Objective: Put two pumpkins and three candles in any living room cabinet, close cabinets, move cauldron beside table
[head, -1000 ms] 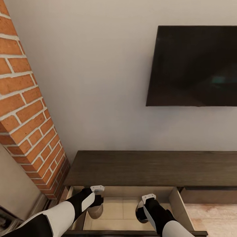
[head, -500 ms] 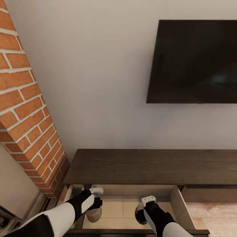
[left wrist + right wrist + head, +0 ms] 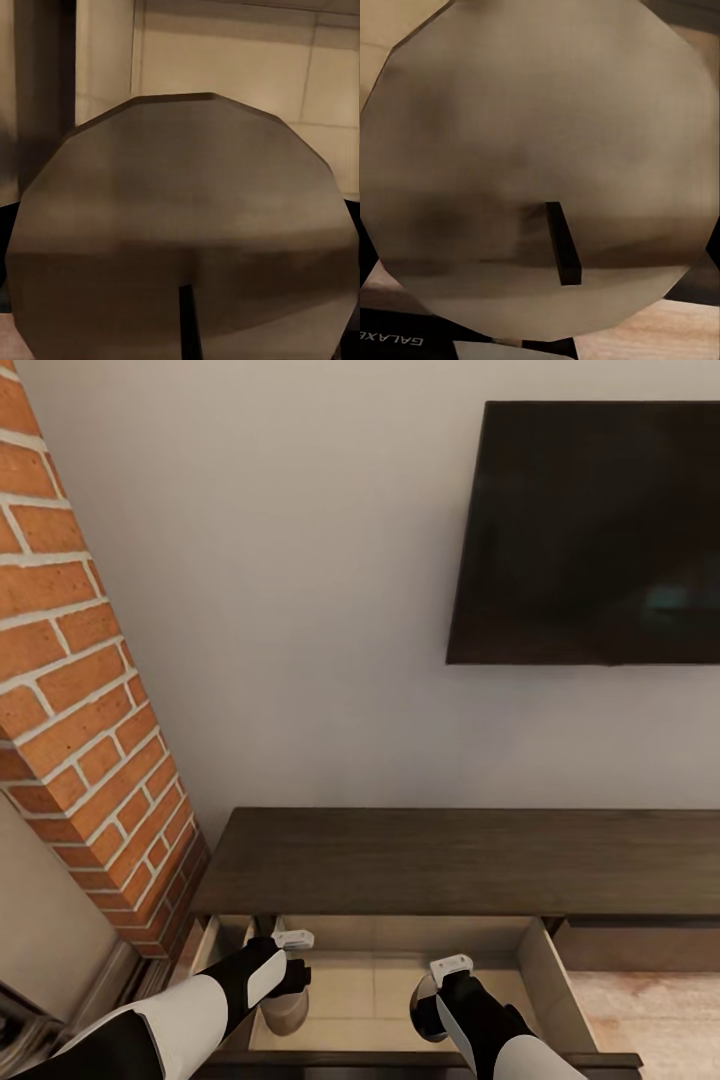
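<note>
From the head camera, I had both arms down in the cabinet [image 3: 400, 860]'s open drawer, the left gripper [image 3: 288, 992] and right gripper [image 3: 432, 1010] each at a candle. At the left wrist, a candle [image 3: 180, 232] sat close up; at the right wrist, another candle [image 3: 536, 165]. I could not tell how the jaws stood.

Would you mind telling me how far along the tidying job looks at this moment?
The cabinet drawer is open. The left gripper holds one candle and the right gripper another candle, both over the drawer's pale floor. Releasing them, the third candle, both pumpkins, closing the drawer and placing the cauldron appear to remain.
</note>
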### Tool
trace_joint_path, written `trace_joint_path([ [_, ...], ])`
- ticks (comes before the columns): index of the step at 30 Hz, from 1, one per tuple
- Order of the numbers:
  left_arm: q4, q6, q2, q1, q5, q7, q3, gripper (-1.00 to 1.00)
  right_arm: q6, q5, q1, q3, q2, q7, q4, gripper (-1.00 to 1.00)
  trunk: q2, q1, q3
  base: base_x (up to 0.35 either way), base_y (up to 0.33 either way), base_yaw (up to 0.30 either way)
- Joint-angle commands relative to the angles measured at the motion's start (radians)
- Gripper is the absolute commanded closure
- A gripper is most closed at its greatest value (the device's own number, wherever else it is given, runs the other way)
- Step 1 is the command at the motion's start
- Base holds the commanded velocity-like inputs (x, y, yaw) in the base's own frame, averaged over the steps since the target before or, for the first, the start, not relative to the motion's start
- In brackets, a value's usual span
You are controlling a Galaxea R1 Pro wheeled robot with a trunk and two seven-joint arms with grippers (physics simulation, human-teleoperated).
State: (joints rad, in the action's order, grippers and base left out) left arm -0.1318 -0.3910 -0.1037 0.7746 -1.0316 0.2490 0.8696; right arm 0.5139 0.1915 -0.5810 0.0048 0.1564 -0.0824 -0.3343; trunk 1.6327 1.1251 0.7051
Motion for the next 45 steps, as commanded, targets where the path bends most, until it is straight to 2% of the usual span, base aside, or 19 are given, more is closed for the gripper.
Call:
trace_joint_path([
  [1,0.0,0.0,0.0,0.0,0.001,0.001,0.0,1.0,0.0,0.0,0.0,0.001,0.0,0.0,0.0,1.0,0.007,0.004,0.003,0.0,0.0,0.0],
  [15,-0.005,0.0,0.004,0.0,0.001,-0.005,0.0,1.0,-0.038,0.002,-0.003,0.001,0.0,0.0,-0.008,1.0,0.105,0.058,0.047,0.0,0.0,0.0],
  [33,-0.009,0.0,0.008,0.0,0.001,-0.012,0.0,1.0,-0.034,0.0,-0.003,0.001,0.0,0.0,-0.008,1.0,0.105,0.058,0.047,0.075,0.0,0.0],
  [45,-0.005,0.0,0.002,0.0,-0.007,-0.033,-0.001,1.0,-0.034,0.0,-0.003,0.001,0.001,0.001,-0.006,1.0,0.189,0.104,0.085,0.0,0.0,0.0],
])
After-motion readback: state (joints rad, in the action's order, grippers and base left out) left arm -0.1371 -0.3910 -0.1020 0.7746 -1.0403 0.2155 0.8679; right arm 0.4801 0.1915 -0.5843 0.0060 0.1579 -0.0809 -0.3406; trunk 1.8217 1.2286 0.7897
